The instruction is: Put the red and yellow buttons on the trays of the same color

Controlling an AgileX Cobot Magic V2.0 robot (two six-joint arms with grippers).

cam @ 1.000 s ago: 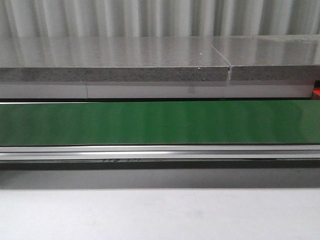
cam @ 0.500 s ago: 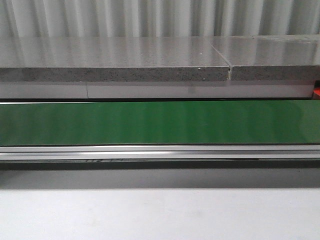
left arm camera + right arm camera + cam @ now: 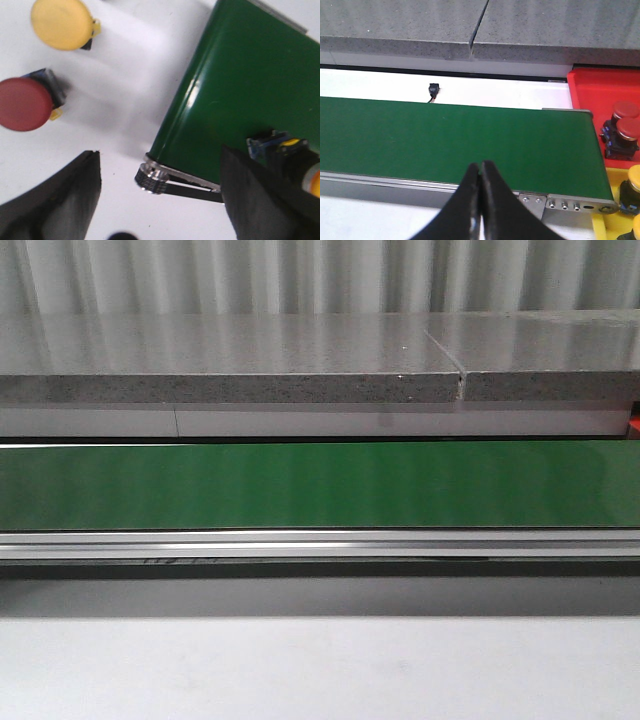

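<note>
In the left wrist view a yellow button (image 3: 61, 22) and a red button (image 3: 25, 102) lie on the white table beside the end of the green conveyor belt (image 3: 240, 95). Another button (image 3: 280, 146), with a blue-black base and yellow showing, lies on the belt, partly hidden behind one finger. My left gripper (image 3: 160, 200) is open and empty above the belt's end roller. My right gripper (image 3: 481, 175) is shut and empty over the belt's near rail. Beyond that end of the belt, the red tray (image 3: 590, 85) holds two red buttons (image 3: 626, 120). The yellow tray (image 3: 614, 179) holds yellow buttons (image 3: 636, 177).
The front view shows the green belt (image 3: 320, 485), its metal rail (image 3: 320, 543), a grey stone slab (image 3: 230, 360) behind it and white table in front. A small black connector (image 3: 434, 90) lies behind the belt.
Small dark marks on the belt's lower run under the rail have drifted left. Nothing else differs in the front view.
</note>
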